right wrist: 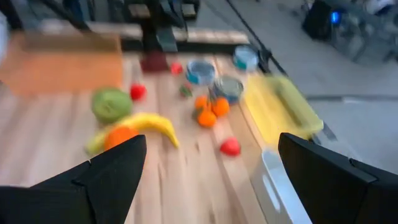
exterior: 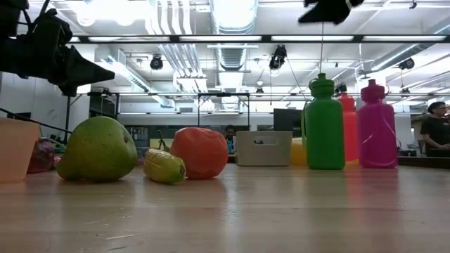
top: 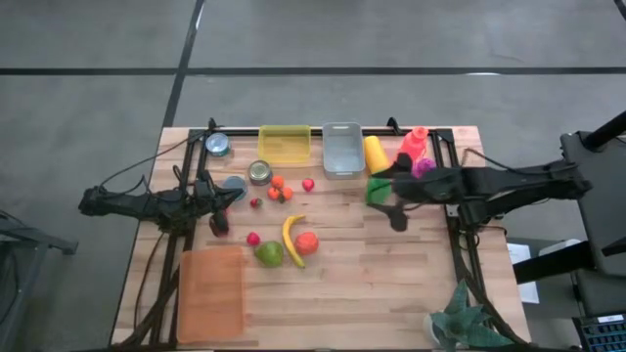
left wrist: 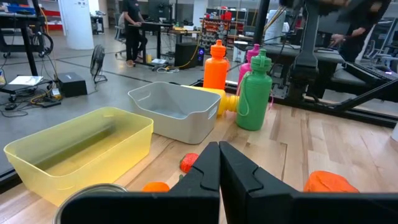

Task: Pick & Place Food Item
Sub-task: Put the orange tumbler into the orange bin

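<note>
- Nearest you on the table (top: 391,293), the food cluster sits left of centre: a green pear (top: 269,253), a yellow banana (top: 292,239) and an orange fruit (top: 306,242), touching or nearly so; the task names no single item.
- You'd likely find these light, rigid and smooth; the banana is probably easiest pinched across its middle, while the round ones may slip.
- Your right gripper (top: 396,217) hangs above the table, right of that cluster, fingers spread wide and empty.
- Your left gripper (top: 219,223) waits at the left side, fingers pressed together on nothing.
- Farther back stand a yellow bin (top: 285,145), a grey bin (top: 342,149) and bottles (exterior: 349,125).
- You can read no brand or label anywhere.
</note>
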`<state>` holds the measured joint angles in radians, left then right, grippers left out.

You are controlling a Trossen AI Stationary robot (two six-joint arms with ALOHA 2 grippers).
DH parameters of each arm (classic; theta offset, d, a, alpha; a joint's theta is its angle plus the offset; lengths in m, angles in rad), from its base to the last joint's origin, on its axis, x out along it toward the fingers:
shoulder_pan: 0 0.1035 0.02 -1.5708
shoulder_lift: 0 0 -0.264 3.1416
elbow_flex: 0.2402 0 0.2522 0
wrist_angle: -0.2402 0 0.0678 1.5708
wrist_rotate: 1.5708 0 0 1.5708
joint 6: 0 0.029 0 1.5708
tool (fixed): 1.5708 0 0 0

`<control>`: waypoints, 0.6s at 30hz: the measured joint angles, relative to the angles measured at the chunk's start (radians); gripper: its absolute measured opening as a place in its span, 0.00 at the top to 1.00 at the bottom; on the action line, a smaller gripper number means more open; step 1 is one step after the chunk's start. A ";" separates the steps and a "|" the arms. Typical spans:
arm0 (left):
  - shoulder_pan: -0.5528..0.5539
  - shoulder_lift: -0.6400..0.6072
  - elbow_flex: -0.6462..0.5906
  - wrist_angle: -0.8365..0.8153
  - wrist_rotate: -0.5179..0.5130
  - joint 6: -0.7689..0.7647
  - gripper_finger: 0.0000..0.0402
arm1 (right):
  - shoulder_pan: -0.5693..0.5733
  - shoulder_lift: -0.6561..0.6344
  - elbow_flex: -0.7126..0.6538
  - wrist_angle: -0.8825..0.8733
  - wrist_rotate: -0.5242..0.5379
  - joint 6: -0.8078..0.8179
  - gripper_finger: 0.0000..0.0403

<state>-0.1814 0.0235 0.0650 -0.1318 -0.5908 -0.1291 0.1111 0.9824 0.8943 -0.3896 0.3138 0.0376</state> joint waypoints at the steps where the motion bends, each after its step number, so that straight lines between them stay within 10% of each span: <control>1: 0.000 0.000 0.000 0.000 0.000 0.000 1.00 | -0.012 0.027 -0.006 -0.004 0.000 0.002 0.10; 8: 0.000 0.000 0.000 0.000 0.000 0.000 1.00 | -0.134 0.262 0.048 0.041 -0.016 -0.045 0.10; 18: 0.000 0.000 0.000 0.000 0.000 0.000 1.00 | -0.202 0.485 0.308 0.019 -0.323 -0.088 0.10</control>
<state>-0.1814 0.0235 0.0648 -0.1318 -0.5907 -0.1291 -0.0913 1.4679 1.2026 -0.3703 -0.0090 -0.0503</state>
